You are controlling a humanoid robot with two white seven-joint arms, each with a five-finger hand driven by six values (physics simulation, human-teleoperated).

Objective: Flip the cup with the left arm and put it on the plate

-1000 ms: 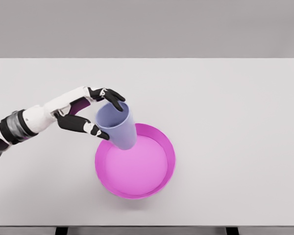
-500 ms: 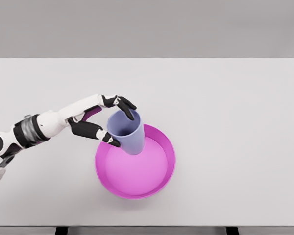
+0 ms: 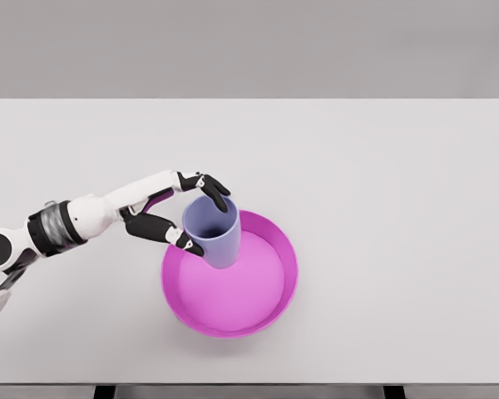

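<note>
Left hand clamped on lavender plastic cup, mouth up, inside magenta round plate's left rim; early release risks tipping.

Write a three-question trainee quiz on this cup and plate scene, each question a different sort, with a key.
1. True or false: the cup has its open mouth facing up.
2. Which hand grips the cup? A) left hand B) right hand C) neither
3. Fill in: the cup's base is over the ______ part of the pink plate.

Key:
1. True; the hollow inside is visible.
2. A; its fingers wrap the rim from the left, and no right arm is in view.
3. Upper-left, just inside the rim. Whether it rests on the plate cannot be told.
</note>
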